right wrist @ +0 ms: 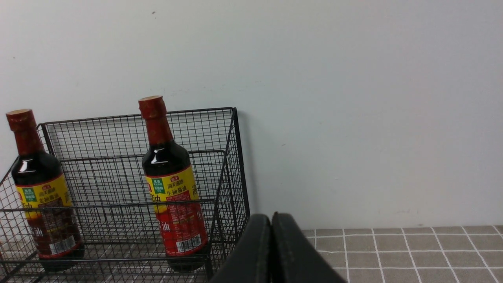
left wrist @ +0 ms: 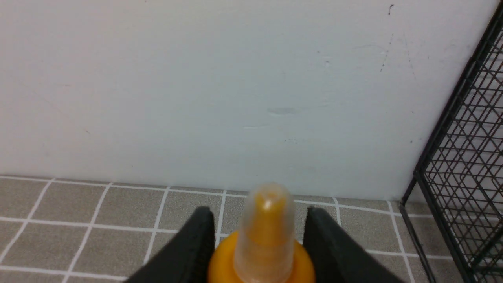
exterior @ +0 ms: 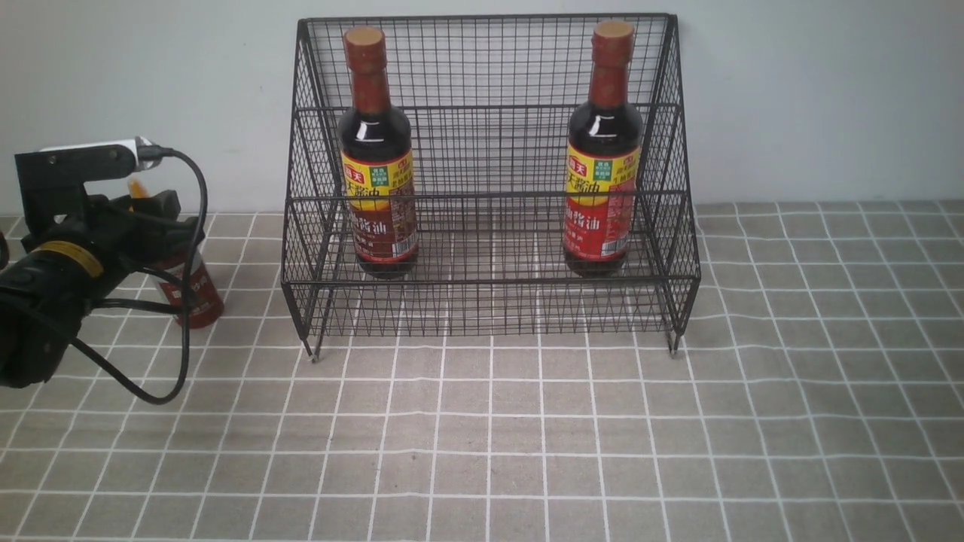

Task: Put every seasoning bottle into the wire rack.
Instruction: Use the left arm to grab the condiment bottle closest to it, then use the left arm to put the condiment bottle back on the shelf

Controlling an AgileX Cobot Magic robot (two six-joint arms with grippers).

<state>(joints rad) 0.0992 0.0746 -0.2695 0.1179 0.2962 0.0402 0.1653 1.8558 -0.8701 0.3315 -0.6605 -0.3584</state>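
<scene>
Front view, worktop: a grey-brown checked cloth covers it, with a pale wall along the far edge.
Front view, wire rack: dark mesh in two stepped tiers on short feet. It stands at the middle of the far edge with its tall back against the wall.
Front view, bottles in the rack: the left soy-sauce bottle and the right soy-sauce bottle stand upright on the lower front tier, one near each end and well apart.
Front view, red sauce bottle: outside the rack, near the far left corner and just beside the rack's left side. It leans a little. Whether its base touches the cloth I cannot tell.
Front view, left gripper: black, trailing a looped cable, and set around the upper part of the red sauce bottle.
Left wrist view, grip: two black fingers press the yellow collar from both sides – a pinch, with the yellow nozzle cap rising between them. The rack's edge shows to one side.
Right wrist view, right gripper: fingers pressed together with nothing between them, held well back from the far edge and the rack.
</scene>
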